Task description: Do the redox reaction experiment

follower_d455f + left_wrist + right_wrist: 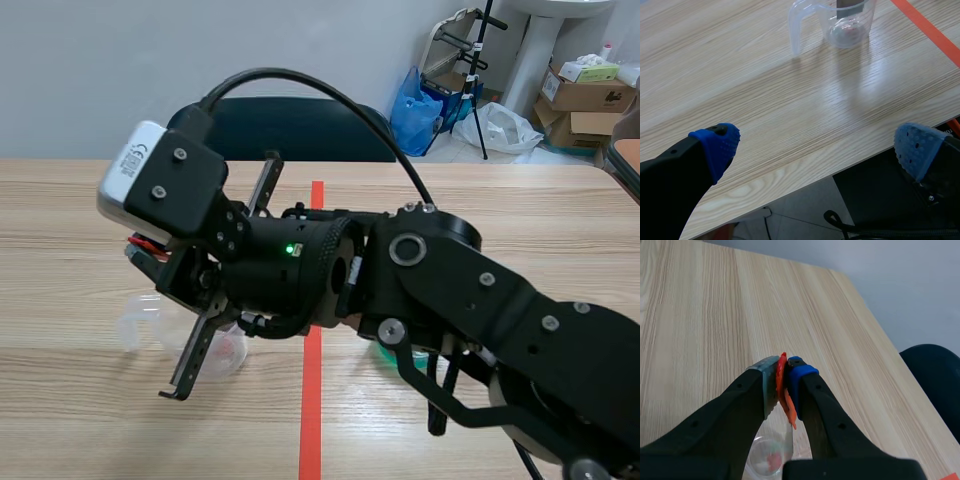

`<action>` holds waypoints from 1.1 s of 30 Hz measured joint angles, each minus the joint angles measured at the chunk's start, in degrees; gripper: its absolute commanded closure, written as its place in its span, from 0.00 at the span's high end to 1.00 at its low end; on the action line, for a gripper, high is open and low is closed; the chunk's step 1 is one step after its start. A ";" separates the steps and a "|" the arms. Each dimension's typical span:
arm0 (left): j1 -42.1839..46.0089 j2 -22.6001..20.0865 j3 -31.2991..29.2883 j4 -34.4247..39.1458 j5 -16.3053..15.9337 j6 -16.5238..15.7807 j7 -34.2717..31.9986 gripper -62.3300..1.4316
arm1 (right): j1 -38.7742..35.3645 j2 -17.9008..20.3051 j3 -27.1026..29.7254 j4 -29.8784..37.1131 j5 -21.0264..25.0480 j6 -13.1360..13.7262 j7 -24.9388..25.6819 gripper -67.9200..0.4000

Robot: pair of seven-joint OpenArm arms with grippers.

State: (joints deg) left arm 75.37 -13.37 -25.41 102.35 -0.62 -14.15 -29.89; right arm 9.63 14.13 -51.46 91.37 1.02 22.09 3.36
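A clear plastic measuring cup (140,325) with a handle stands on the wooden table, left of the red tape line. Some red material (852,32) lies on its bottom. My right arm comes in from the right and reaches past the middle. Its gripper (782,371) hangs just above the cup (771,455), shut on a thin orange-red piece (784,390) that pokes out between the pads. My left gripper (815,145) is open and holds nothing. It sits at the table's front edge, with the cup (847,22) well ahead of it.
A green thing (385,352) shows partly under the right arm, right of the tape line (312,400). A dark chair (290,130) stands behind the table. Boxes (585,95) and bags lie on the floor at the back right.
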 measured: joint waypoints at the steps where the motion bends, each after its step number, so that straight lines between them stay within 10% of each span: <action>1: 0.00 0.00 0.00 0.00 0.00 0.00 0.00 1.00 | 0.00 0.00 0.00 0.66 1.25 -0.02 -0.76 0.02; 11: 0.00 0.00 0.00 0.00 0.00 0.00 0.00 1.00 | 6.14 0.00 0.00 1.97 16.63 0.20 -10.14 0.02; 33: 0.00 0.00 0.00 0.00 0.00 0.02 0.00 1.00 | 13.84 -0.02 0.02 10.08 32.00 0.13 -24.17 0.02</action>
State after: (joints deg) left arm 75.37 -13.37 -25.41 102.35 -0.62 -14.13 -29.89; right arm 23.46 14.11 -51.44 101.45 33.01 22.22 -20.82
